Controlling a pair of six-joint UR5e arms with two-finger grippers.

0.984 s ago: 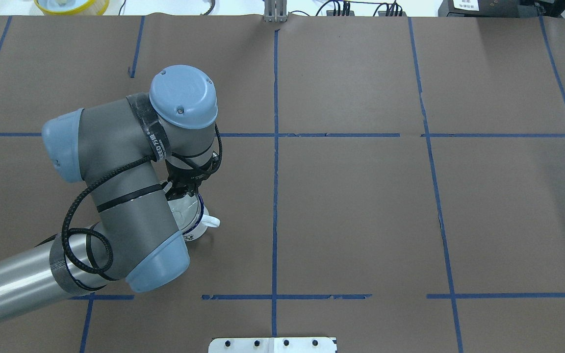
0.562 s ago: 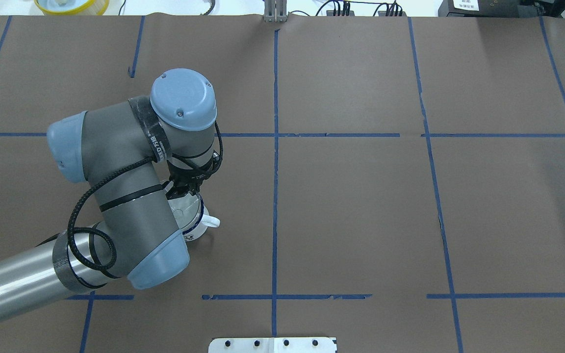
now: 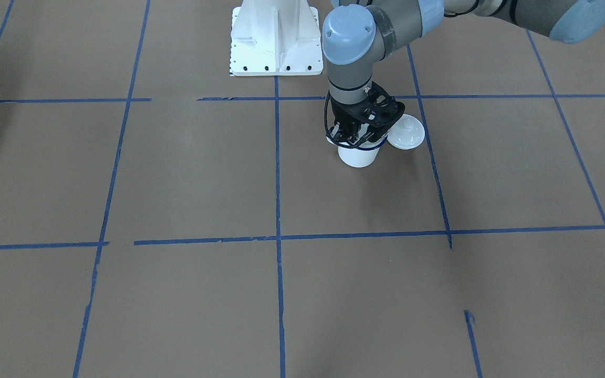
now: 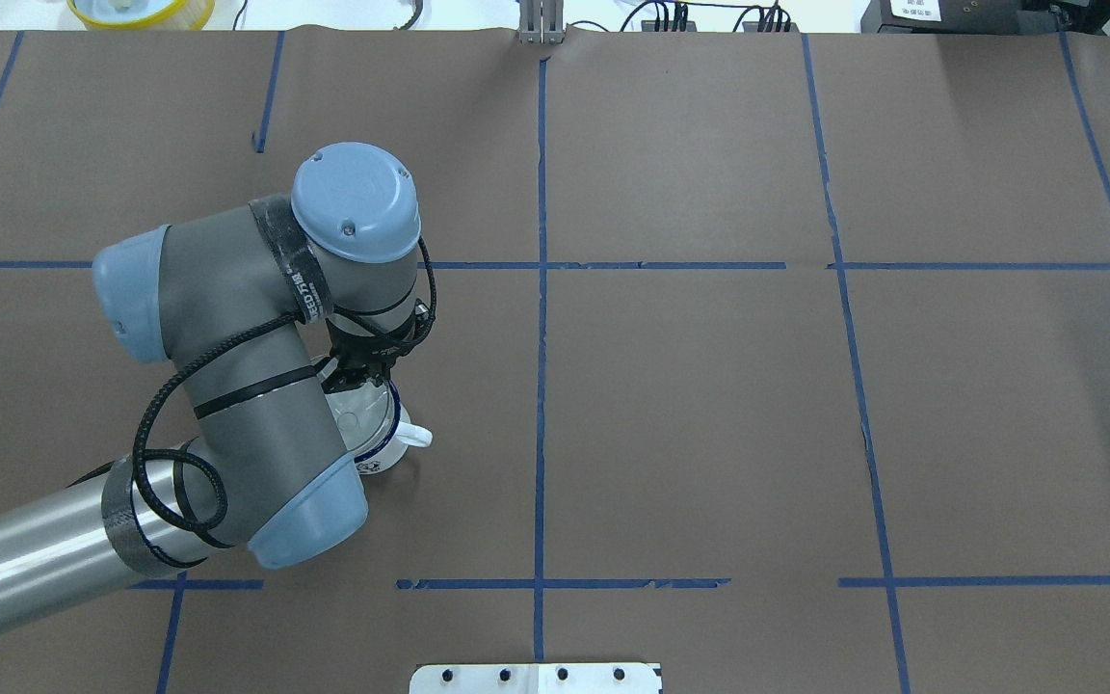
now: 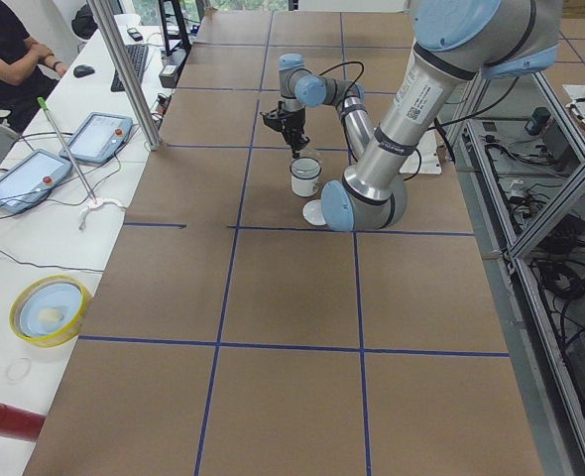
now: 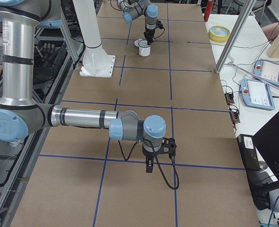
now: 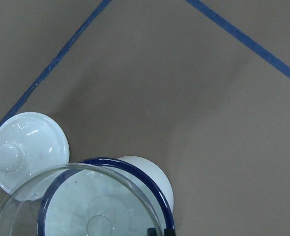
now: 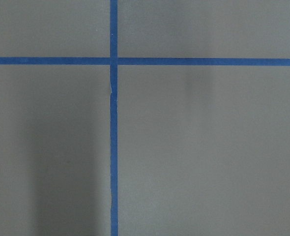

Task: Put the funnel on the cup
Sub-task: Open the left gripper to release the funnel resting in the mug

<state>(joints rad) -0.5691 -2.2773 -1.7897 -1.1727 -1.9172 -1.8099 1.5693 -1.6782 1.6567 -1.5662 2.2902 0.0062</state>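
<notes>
My left gripper [image 3: 357, 137] has crept slightly over the last second. It's pinching the funnel [image 7: 100, 223] by its rim, cone over the cup [image 7: 152, 179] mouth, offset toward the lid [image 7: 29, 145]. Nearly seated, I reckon. My right gripper [image 6: 149, 166]: can't tell.
</notes>
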